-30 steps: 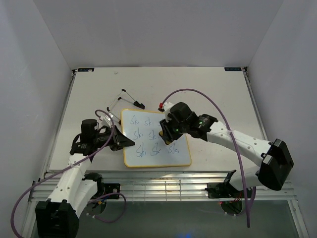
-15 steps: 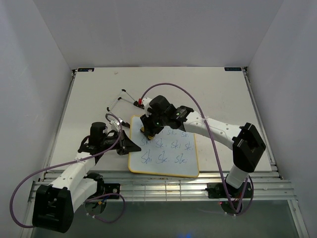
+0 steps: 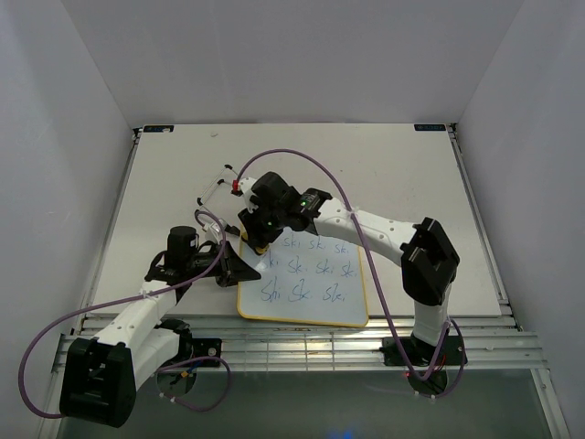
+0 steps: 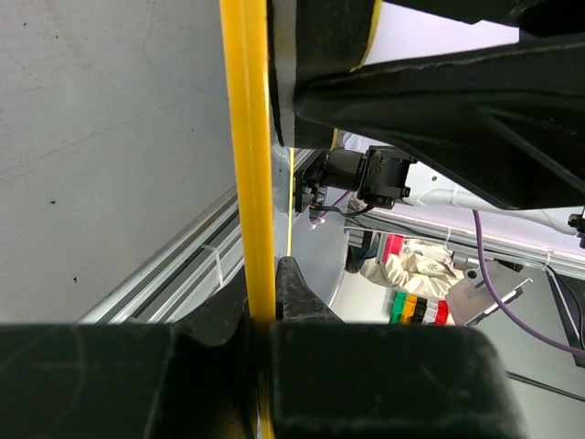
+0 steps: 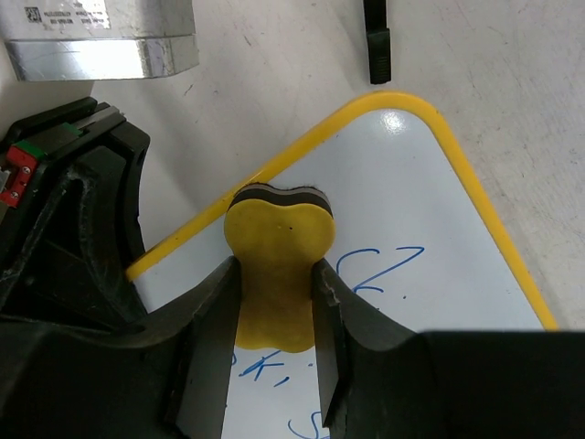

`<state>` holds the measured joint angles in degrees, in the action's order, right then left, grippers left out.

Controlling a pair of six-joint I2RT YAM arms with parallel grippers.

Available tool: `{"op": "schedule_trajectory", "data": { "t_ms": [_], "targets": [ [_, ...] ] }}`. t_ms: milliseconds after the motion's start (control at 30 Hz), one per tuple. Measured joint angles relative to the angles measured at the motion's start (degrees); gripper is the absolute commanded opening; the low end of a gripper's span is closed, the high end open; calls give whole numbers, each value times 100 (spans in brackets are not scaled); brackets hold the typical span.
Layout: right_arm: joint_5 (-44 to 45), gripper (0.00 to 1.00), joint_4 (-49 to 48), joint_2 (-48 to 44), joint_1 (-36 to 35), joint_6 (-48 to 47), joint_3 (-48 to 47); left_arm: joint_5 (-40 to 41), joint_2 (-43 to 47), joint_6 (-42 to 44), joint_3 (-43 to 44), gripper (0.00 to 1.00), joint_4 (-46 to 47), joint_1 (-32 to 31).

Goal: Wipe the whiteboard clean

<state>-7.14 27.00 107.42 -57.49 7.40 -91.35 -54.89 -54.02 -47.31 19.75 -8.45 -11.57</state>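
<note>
The whiteboard (image 3: 315, 291), white with a thin yellow frame and rows of blue handwriting, lies near the table's front edge. My left gripper (image 3: 236, 268) is shut on the board's left yellow frame (image 4: 249, 183). My right gripper (image 3: 257, 234) is shut on a small yellow eraser (image 5: 278, 270) and presses it on the board's upper left corner (image 5: 402, 174), beside the blue marks (image 5: 379, 270). The second row's leftmost letter reads wiped white.
A black wire stand (image 3: 230, 183) lies on the table behind the board; its foot shows in the right wrist view (image 5: 376, 41). White walls enclose the table on three sides. The metal rail (image 3: 302, 343) runs along the front edge.
My right gripper swept the eraser leftward across the left end of the board's second row to its upper left corner. The board slid a little toward the front and right, then held still with my left gripper.
</note>
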Motion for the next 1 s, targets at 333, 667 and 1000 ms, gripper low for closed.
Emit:
{"op": "schedule_trajectory", "data": {
  "t_ms": [333,667,1000],
  "targets": [
    [129,31,-208,-127,487,118,527,33,0,-13,-55,0,-13,0],
    [310,30,22,-81,776,118,520,20,2,-13,-55,0,-11,2],
    [-48,31,201,382,199,212,-492,0,2,-7,-55,0,0,4]
  ]
}}
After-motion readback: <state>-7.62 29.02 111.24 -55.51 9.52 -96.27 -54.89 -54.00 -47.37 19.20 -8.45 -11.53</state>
